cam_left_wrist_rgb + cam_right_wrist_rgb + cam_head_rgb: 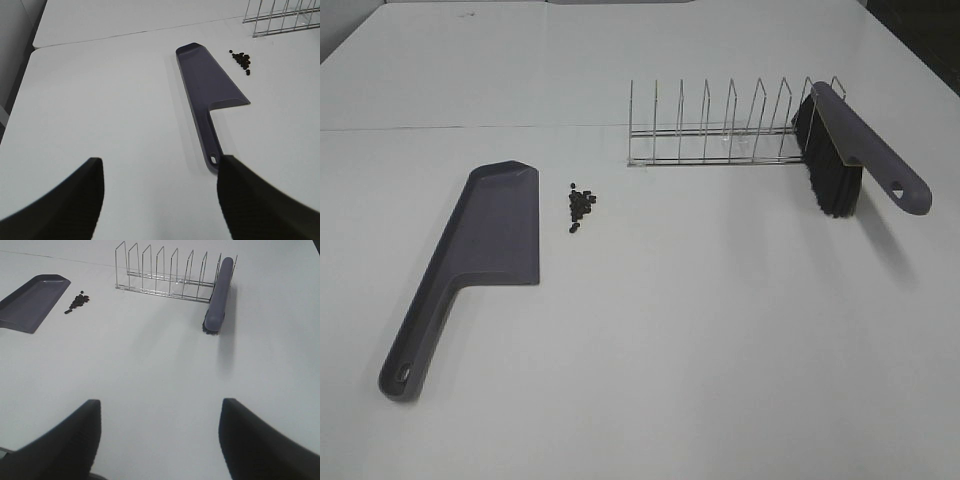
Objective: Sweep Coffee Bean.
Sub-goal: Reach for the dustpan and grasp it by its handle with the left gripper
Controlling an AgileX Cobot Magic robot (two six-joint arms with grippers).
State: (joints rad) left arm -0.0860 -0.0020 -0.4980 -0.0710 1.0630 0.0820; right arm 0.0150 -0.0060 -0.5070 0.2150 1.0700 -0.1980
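A small heap of dark coffee beans (581, 207) lies on the white table just right of the grey dustpan (490, 232), which lies flat with its handle toward the front left. The beans also show in the left wrist view (242, 60) and the right wrist view (78, 301). The grey brush (855, 150) with black bristles leans in the right end of the wire rack (720, 128). My left gripper (160, 200) is open and empty, short of the dustpan handle (212, 150). My right gripper (159, 440) is open and empty, well short of the brush (218, 295).
The wire rack stands at the back right. A seam in the table (470, 127) runs across behind the dustpan. Neither arm shows in the exterior high view.
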